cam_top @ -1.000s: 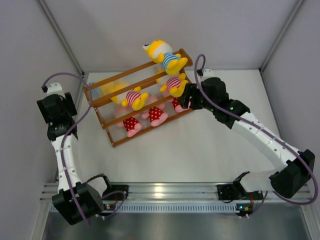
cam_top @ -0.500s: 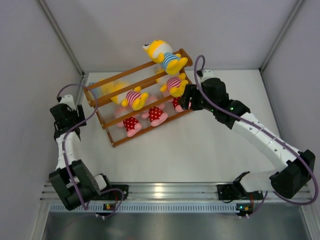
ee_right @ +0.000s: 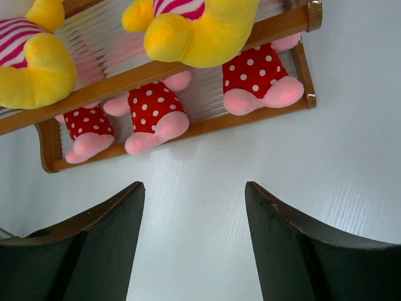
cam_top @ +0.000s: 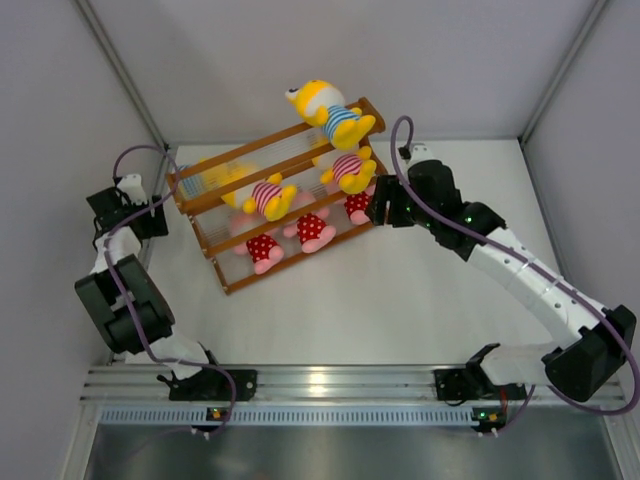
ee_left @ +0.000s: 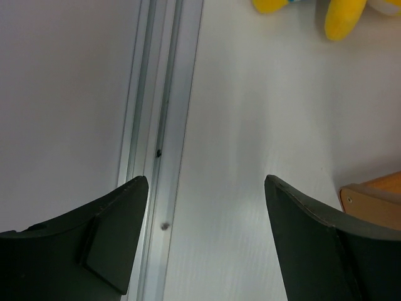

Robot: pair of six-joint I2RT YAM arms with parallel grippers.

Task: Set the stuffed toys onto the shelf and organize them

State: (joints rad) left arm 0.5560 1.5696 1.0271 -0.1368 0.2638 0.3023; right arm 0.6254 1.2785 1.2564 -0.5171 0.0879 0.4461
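The shelf (cam_top: 300,215) stands slanted at the back of the table. A yellow toy in blue-white stripes (cam_top: 330,112) sits on its top tier. Two yellow toys in pink-white stripes (cam_top: 268,195) sit on the middle tier, and three pink toys in red dotted outfits (cam_top: 313,230) on the bottom tier. Another yellow toy (cam_top: 215,175) lies behind the left part. My right gripper (cam_top: 378,205) is open and empty just off the shelf's right end, facing the bottom tier (ee_right: 207,125) and the pink toys (ee_right: 257,75). My left gripper (cam_top: 152,215) is open and empty beside the shelf's left end (ee_left: 376,200).
An aluminium rail (ee_left: 156,125) runs along the left wall, right under my left gripper (ee_left: 207,188). Yellow plush feet (ee_left: 341,19) show ahead of it. White walls enclose the table on three sides. The arm bases and a metal rail (cam_top: 320,385) lie at the near edge.
My left arm has folded, and its gripper has come down lower beside the shelf's left end. My right gripper has drawn back slightly from the shelf. The toys have not moved.
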